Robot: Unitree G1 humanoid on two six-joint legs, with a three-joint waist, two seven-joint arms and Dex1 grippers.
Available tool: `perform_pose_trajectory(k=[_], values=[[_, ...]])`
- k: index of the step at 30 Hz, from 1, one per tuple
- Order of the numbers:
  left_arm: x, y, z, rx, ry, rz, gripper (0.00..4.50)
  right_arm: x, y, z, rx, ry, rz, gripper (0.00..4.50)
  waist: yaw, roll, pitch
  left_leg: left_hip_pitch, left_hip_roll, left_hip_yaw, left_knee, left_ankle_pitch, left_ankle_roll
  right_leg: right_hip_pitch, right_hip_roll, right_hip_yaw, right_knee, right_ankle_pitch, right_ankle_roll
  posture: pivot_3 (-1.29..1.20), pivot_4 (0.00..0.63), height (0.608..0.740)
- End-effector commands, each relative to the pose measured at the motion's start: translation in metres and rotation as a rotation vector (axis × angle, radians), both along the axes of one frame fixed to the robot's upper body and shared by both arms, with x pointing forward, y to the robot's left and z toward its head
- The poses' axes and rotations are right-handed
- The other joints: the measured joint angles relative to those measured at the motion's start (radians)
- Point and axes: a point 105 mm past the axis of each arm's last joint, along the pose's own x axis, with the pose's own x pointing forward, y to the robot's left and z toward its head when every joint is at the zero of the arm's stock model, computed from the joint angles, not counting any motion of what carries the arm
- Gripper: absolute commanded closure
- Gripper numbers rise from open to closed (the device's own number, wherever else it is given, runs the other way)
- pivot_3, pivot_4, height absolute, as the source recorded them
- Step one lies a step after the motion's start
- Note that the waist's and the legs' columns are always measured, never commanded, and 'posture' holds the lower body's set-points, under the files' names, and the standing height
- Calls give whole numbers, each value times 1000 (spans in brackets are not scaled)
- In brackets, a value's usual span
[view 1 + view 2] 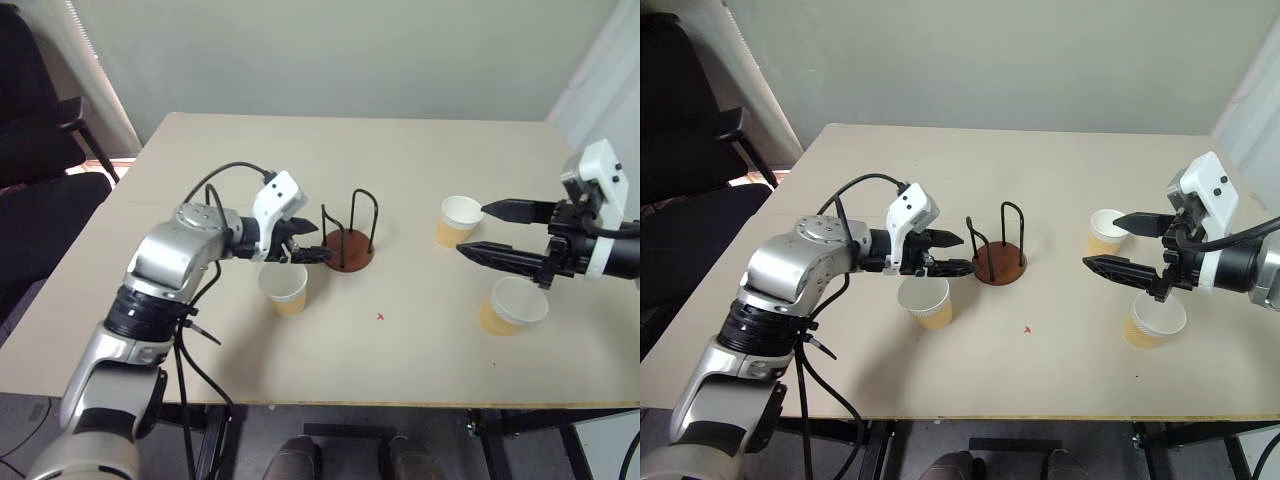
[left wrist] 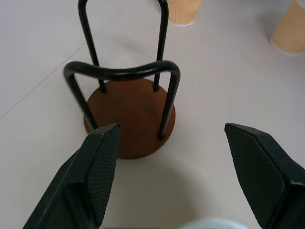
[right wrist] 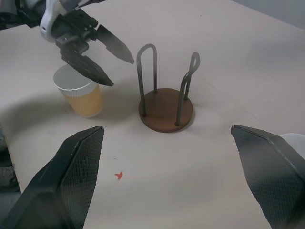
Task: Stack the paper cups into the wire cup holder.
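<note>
**No cup in the holder yet; both tools empty**

While the wire cup holder (image 1: 349, 250) stands empty near the middle of the pale counter (image 1: 400, 150), all three paper cups sit upright on the counter, none stacked. The holder is a reddish-brown disc with two thin black wire loops rising from it.

The left tool (image 1: 306, 241) hovers just beside the holder on the robot's left, its two black fingers spread wide and holding nothing. Directly below it stands the first paper cup (image 1: 284, 288), close to the holder's base but apart from it.

The right tool (image 1: 493, 230) hangs well to the right of the holder, its fingers wide apart and also empty. The second paper cup (image 1: 458, 220) sits at the tip of its upper finger; whether they touch cannot be told. The third paper cup (image 1: 512, 305) stands nearer the counter's front edge, just below the lower finger.

A small red mark (image 1: 380, 317) lies on the counter in front of the holder.

By this showing, the task appears to be at its start: every cup remains to be picked up and dropped between the wire loops, one inside another.
</note>
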Motion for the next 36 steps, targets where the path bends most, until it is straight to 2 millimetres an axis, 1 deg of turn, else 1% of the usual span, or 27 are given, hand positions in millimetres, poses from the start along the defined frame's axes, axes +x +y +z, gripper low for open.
perform_pose_trajectory(k=[1,5,8,12,14,17,18,23,26,29,33,36], values=[[2,-7,4,-4,-30,-10,742,-4,4,8,-12,-46,11,64,0,0,0,0,0,0,0,0,0,0,0,0,0,0,0,0,150,740],[11,-15,-3,-4,-36,7,742,-4,5,7,-20,-48,12,64,1,0,0,0,0,0,1,0,0,0,0,0,0,0,1,0,150,740],[14,-22,-6,-13,-35,0,742,-4,7,5,-23,-49,16,64,1,0,0,0,0,0,2,0,1,1,0,0,0,1,1,0,150,740],[19,-38,-5,-55,-57,-11,742,-6,6,4,-26,-48,17,64,4,0,0,0,0,0,3,0,1,2,0,0,0,1,2,0,150,740],[22,-41,-5,-66,-64,-4,742,-6,6,3,-28,-47,15,64,4,0,0,0,0,0,4,0,2,2,0,0,0,2,3,0,150,740],[24,-43,-4,-70,-89,0,1336,-7,5,3,-29,-47,12,0,4,0,0,0,0,1,5,0,2,2,0,0,0,2,3,0,150,740],[24,-43,-3,-67,-99,-3,1606,-7,5,3,-30,-47,12,0,4,0,0,0,0,1,4,0,2,2,0,0,0,2,3,0,150,740],[25,-37,2,-46,-156,15,3518,-7,4,2,-33,-45,8,0,4,0,0,0,0,1,5,0,2,2,0,0,0,2,3,0,150,740],[26,-31,9,-53,-182,33,4480,-6,4,1,-32,-45,7,0,4,0,0,0,0,1,5,0,2,2,0,0,0,2,3,0,150,740],[27,-29,12,-66,-188,39,4480,-5,4,1,-31,-46,9,0,4,0,0,0,0,1,5,0,2,2,0,0,0,2,3,0,150,740],[17,-37,11,-84,-168,-24,4480,-4,4,0,-34,-46,12,0,4,0,0,0,-1,1,5,0,3,2,0,0,0,2,3,0,150,740],[-8,-52,13,-99,-139,-206,4480,-6,4,2,-46,-50,14,0,5,0,0,0,-1,1,5,0,3,2,0,0,-1,2,4,0,150,740]])
